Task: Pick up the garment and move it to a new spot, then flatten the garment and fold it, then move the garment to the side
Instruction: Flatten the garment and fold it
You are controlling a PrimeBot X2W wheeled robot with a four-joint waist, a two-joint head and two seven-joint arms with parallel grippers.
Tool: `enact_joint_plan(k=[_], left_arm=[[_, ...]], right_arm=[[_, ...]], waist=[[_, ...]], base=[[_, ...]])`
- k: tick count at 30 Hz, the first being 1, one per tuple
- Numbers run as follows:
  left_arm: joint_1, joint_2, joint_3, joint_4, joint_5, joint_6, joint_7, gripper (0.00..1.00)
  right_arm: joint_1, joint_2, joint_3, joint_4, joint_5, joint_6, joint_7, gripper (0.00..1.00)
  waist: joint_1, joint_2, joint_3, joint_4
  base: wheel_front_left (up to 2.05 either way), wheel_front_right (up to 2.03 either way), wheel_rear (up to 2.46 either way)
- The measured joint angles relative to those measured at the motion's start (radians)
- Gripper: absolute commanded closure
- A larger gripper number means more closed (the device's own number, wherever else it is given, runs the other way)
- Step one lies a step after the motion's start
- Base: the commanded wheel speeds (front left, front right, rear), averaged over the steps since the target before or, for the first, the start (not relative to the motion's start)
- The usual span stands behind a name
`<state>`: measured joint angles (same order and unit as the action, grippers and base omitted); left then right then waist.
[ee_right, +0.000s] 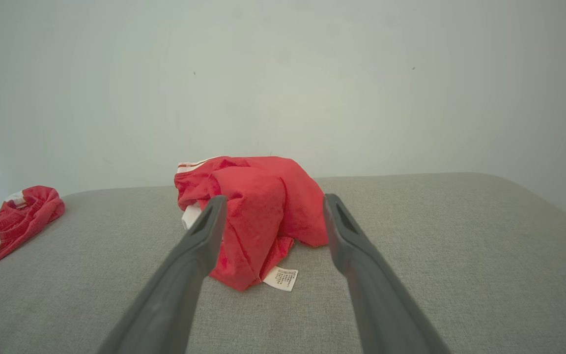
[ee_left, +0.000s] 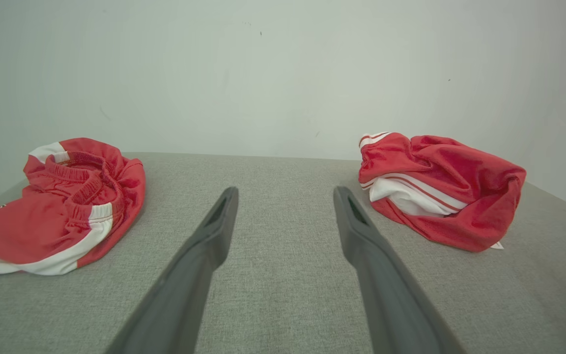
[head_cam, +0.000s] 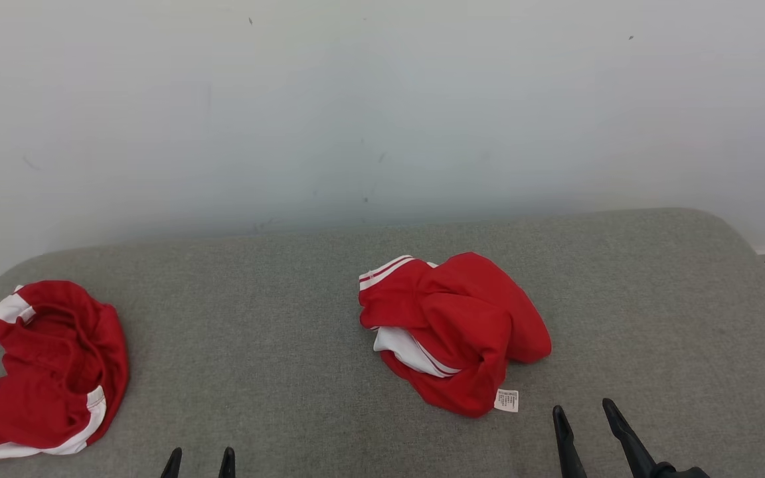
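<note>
A: While both arms sit low at the near edge, where's your red garment [head_cam: 452, 332]?
B: Bunched mid-way across the grey cushion [head_cam: 276, 299], white stripes showing, care label [head_cam: 506, 400] at its near edge.
A: Pincers?
B: Your right gripper [head_cam: 582, 406] is just short of it, fingers spread apart, holding nothing, tips not touching cloth. Your left gripper [head_cam: 200, 455] is spread wide too, over bare cushion btwn the two heaps.
A: Two heaps?
B: Yep: a 2nd red garment [head_cam: 44, 372], white-trimmed w/ elastic waistband, lies at your far left, well apart from the 1st. Both sit in front of a pale wall [head_cam: 382, 99].
</note>
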<state>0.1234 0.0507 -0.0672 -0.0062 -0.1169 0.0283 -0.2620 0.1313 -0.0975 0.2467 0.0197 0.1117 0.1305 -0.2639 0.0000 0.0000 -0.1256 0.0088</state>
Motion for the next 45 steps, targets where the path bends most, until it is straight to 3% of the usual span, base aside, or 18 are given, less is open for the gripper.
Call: enact_joint_plan(k=[21,34,45], left_arm=[[-0.062,0.000,-0.026,0.044,-0.046,0.007,0.000,0.00],[-0.435,0.000,-0.125,0.357,-0.131,-0.037,0.000,0.00],[-0.726,-0.001,-0.163,0.662,-0.124,-0.062,0.000,0.00]], right_arm=[[-0.021,-0.003,0.007,-0.001,0.005,0.000,0.000,0.00],[-0.081,-0.025,0.025,-0.001,0.011,0.000,0.000,0.00],[-0.138,-0.023,0.030,0.002,0.018,0.000,0.000,0.00]], waist=[[0.0000,0.0001,0.044,-0.031],[0.0001,0.0002,0.142,-0.110],[0.0002,0.0002,0.242,-0.175]], base=[[0.00,0.00,0.00],[0.00,0.00,0.00],[0.00,0.00,0.00]])
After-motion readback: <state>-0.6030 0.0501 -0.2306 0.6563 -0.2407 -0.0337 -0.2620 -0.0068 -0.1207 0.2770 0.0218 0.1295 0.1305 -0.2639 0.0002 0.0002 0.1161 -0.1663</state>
